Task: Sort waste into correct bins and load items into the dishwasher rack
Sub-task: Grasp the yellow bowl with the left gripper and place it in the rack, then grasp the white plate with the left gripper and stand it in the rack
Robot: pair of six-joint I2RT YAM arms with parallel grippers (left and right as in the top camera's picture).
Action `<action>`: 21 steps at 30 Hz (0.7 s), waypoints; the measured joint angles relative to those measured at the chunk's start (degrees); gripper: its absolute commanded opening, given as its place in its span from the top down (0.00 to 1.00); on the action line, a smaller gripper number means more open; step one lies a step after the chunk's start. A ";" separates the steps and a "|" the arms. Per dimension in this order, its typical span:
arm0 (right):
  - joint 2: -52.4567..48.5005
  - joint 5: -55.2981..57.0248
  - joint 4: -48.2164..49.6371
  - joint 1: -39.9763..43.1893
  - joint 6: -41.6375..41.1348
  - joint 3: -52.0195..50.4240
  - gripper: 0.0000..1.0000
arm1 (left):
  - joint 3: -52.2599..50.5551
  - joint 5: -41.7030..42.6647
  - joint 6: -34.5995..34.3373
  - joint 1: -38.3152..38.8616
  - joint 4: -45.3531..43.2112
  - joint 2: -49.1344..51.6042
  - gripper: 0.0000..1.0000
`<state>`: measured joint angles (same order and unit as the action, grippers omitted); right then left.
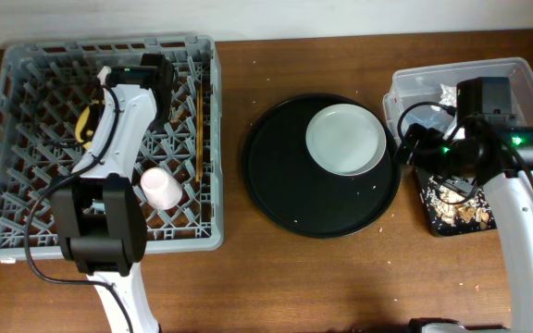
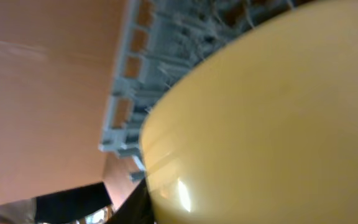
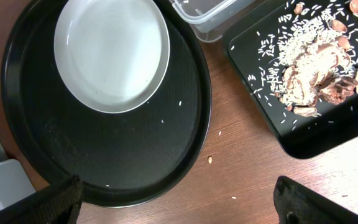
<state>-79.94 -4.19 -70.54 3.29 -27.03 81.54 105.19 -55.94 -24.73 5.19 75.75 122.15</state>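
Over the far part of the dishwasher rack at left, left gripper apparently clamped on yellow bowl; bowl judged rigid, light, glossy-slick, so grip the rim; right gripper spread wide, empty.

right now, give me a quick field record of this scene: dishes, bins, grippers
rack: grey, left side of table
pink cup: in the rack, near its front
chopsticks: lying in the rack along its right side
yellow bowl: over the rack, at the left gripper
left gripper state: jaws mostly closed
white plate: on the round black tray
shallow black tray: holds rice and shell-like scraps
clear tub: behind the shallow black tray
right gripper: open, empty, by the round tray's edge
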 measured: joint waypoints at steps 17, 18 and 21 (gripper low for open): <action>0.00 0.02 -0.17 0.00 0.07 0.00 0.02 | 8.94 47.41 3.98 11.41 -7.17 -2.69 0.41; 0.00 0.02 -0.04 0.00 0.02 0.00 0.01 | 8.98 50.84 5.92 12.92 -12.48 -2.69 0.40; -0.02 0.02 -0.13 0.00 0.00 0.00 0.02 | 8.81 56.70 9.97 19.19 -20.02 -2.67 0.40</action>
<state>-79.96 -4.16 -70.67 3.29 -27.03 81.54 113.99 0.75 -14.76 24.38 55.72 119.48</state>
